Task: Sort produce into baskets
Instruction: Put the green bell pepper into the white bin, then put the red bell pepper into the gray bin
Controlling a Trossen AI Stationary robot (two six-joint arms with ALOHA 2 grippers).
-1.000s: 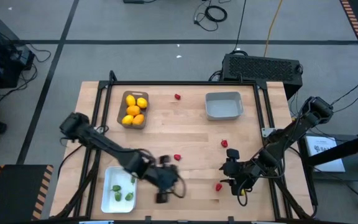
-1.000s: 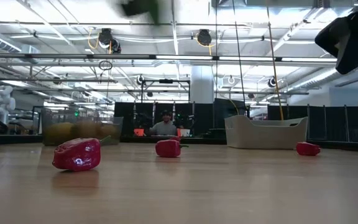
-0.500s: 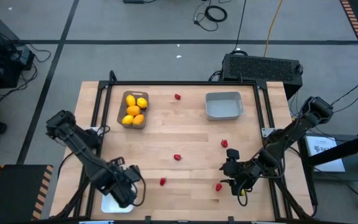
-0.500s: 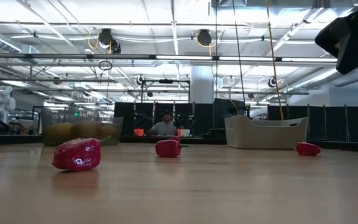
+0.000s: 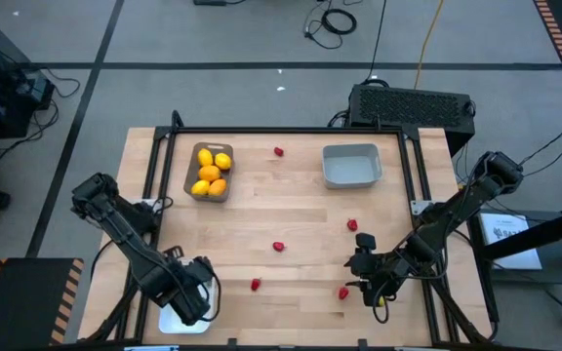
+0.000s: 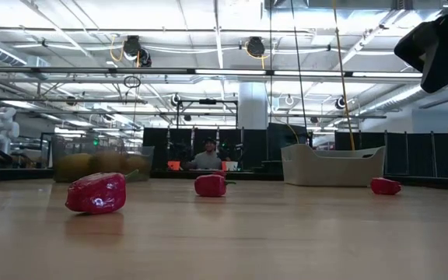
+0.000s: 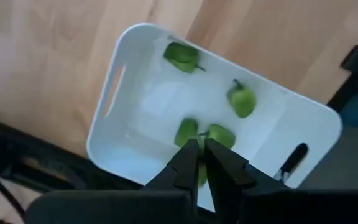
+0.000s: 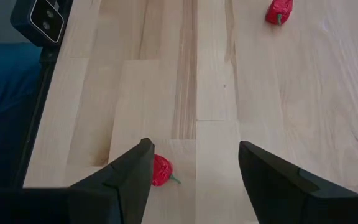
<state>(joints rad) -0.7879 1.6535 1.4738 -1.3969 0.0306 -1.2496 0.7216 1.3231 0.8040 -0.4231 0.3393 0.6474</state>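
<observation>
My left gripper hangs over the white basket at the table's near left corner, pointing down. Its fingers stand almost together, with nothing between them. Green pieces lie on the basket's floor. My right gripper stands open near the right edge, with a red piece on the table next to one finger. Yellow and orange fruits fill the brown-grey basket. The grey-blue basket stands at the far right. My left gripper has nothing between its two fingers, which come from above and point down into the white basket. Green shows on both sides of the fingertips.
Red pieces lie loose on the wood: one at the far edge, one mid-table, one to the right, one near the front. The bare middle of the table gives free room. A person sits far behind the table.
My left gripper has swung from the table's near middle toward the left edge and now stands over the white basket. On the way it turned to point straight down. A red piece shows where the arm had stood.
</observation>
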